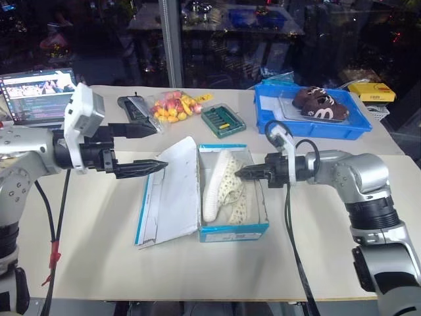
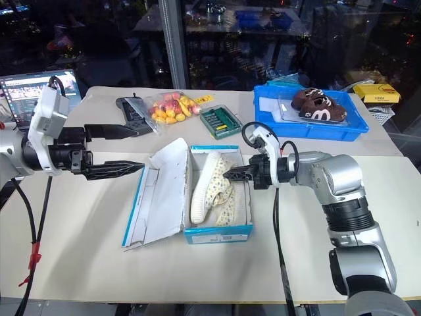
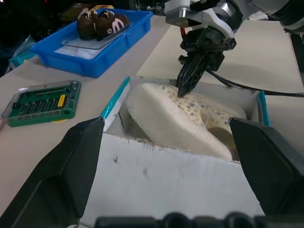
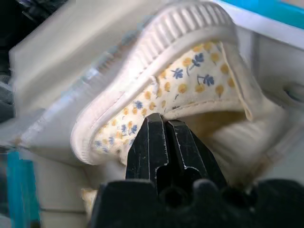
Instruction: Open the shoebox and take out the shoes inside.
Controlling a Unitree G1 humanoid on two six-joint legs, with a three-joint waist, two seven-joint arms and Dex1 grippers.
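Observation:
The blue shoebox [image 1: 233, 230] stands open in the middle of the table, its white-lined lid [image 1: 172, 191] folded out flat toward the left. Inside lie the cream shoes [image 1: 220, 184] with a small flower print, one tipped on its side with the white sole toward the lid. My right gripper [image 1: 238, 174] reaches in from the right, pointing left. Its fingers [image 4: 164, 118] are shut on the fabric edge at that shoe's [image 4: 190, 76] opening. My left gripper [image 1: 162, 146] hovers open over the lid's left side, pointing at the box and holding nothing.
A blue plastic tray [image 1: 309, 128] at the back right holds dark brown shoes [image 1: 320, 104]. Behind the box are a green case [image 1: 223, 120], a bag of coloured pieces [image 1: 172, 106] and a black device [image 1: 135, 108]. A laptop [image 1: 36, 95] sits at the back left.

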